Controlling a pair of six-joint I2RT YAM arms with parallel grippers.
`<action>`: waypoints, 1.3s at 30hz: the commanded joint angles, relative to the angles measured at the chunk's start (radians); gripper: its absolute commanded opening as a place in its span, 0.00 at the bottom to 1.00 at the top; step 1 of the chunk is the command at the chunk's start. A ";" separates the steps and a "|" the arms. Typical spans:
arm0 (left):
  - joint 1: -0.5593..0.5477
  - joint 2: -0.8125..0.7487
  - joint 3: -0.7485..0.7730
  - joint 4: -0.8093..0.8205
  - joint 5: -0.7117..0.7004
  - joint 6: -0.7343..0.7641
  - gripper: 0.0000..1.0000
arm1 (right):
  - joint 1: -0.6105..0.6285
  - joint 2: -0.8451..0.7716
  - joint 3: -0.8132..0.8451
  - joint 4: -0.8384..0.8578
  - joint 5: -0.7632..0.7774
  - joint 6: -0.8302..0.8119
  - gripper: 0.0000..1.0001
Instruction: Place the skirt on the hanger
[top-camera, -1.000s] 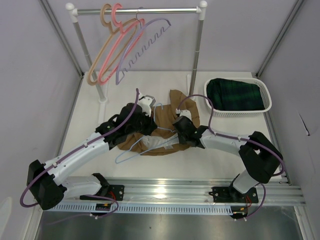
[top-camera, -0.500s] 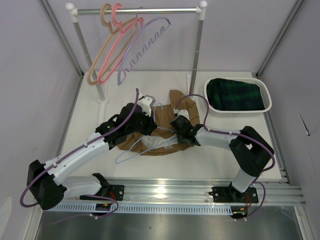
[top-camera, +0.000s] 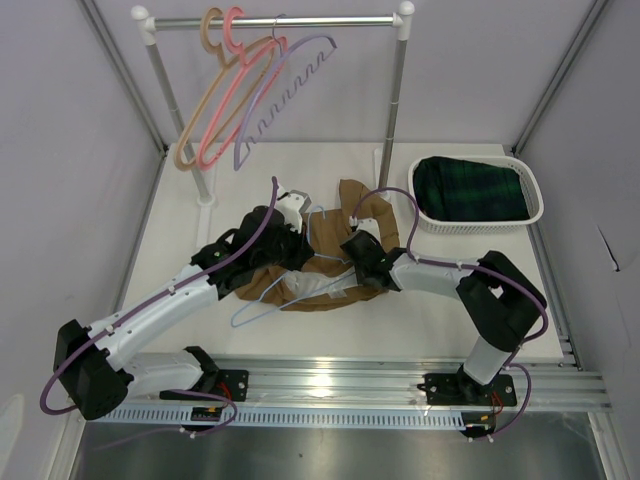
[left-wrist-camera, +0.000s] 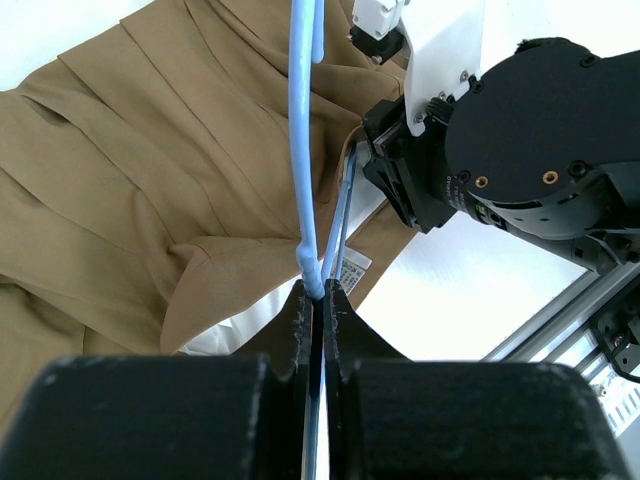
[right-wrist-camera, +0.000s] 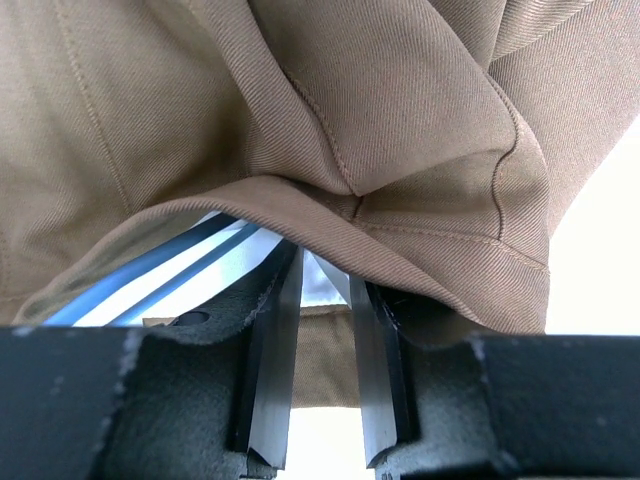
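Two failures were judged likely from this position. The skirt (top-camera: 322, 272) was seen crumpled about the middle of the table (top-camera: 430, 300), well back from its near edge. The hanger (left-wrist-camera: 298, 150) was partly buried in it: one pale arm was run under the cloth, and a bare loop was left showing toward the near left corner.

The left gripper (left-wrist-camera: 320, 295) was clamped tight on the hanger's thin wire. The right gripper (right-wrist-camera: 322, 280) was pressed against a stitched edge of the skirt, its jaws narrowly apart with whitish lining showing between them. Whether any cloth was actually pinched could not be told.

First, the wire could be twisted or slid within the left pinch. It is slim and smooth and held at one narrow point, so any drag from the cloth would be passed straight to that grip. Second, only the lining, or nothing at all, might be caught on the right. The outer cloth would then be left behind, or the hanger's arm would be fed between the layers instead of through the opening.

A collision was also thought possible, since both wrists were crowded just beside each other over the same fold. Soft cloth bunched ahead of the hanger's tip would make all of this worse.
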 joint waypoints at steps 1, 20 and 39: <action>-0.001 -0.022 0.026 0.029 -0.025 0.004 0.00 | -0.007 0.019 0.007 0.054 0.013 0.015 0.31; -0.001 -0.024 0.015 0.030 -0.004 0.010 0.00 | -0.041 -0.073 0.001 0.014 -0.049 0.056 0.13; -0.001 -0.034 -0.053 0.174 0.197 -0.002 0.00 | -0.163 -0.224 -0.060 -0.003 -0.228 0.096 0.10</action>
